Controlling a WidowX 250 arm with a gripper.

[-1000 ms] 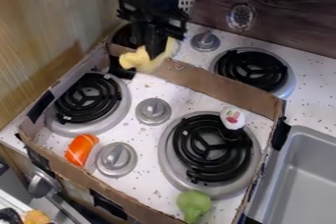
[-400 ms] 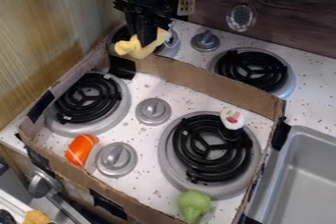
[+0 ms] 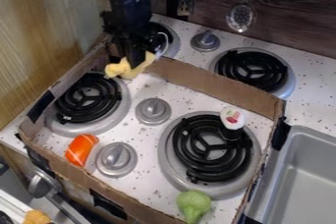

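At the upper left, the black gripper (image 3: 134,61) hangs over the back-left corner of the cardboard border, its fingers shut on a yellow cloth-like thing (image 3: 120,69). That yellow piece sticks out on both sides of the fingers, just above and behind the left front burner (image 3: 89,98). An orange toy with a white band (image 3: 81,149) lies at the left, beside a silver knob (image 3: 116,159). A small white-topped item with red marks (image 3: 233,118) stands at the back edge of the right front burner (image 3: 211,148). Near the front border lies a green broccoli-like toy (image 3: 193,205).
A cardboard border (image 3: 209,88) rings the front burners. A second knob (image 3: 154,111) is between them. Behind stand a back knob (image 3: 205,42) and back-right burner (image 3: 251,70). A metal sink (image 3: 300,179) lies at the right; a wooden wall (image 3: 52,31) rises at the left.
Holding the yellow thing throughout, the gripper first moved left and up, then further left and down toward the left front burner. The other things have stayed in place.
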